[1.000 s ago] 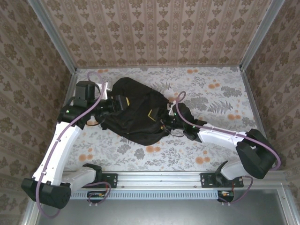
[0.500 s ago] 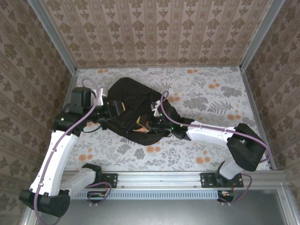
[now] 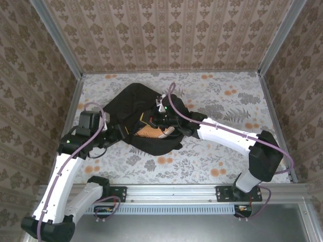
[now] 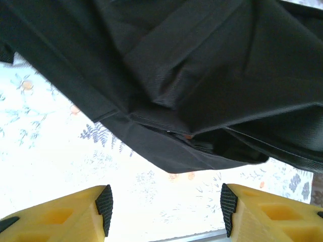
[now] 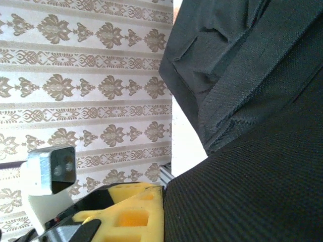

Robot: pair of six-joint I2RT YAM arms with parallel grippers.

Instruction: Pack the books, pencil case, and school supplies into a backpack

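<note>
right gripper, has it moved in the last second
Yes: the right gripper has gone left and toward the back wall, further over the backpack.

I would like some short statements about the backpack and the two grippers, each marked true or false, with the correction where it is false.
1. The backpack lies on the floral table. True.
2. The left gripper is shut on a strap. False: its jaws stand open with nothing between them.
3. An orange-tan book shows in the backpack's opening. True.
4. The backpack is blue. False: it is black.
5. The right gripper is closed on the backpack's fabric. True.
</note>
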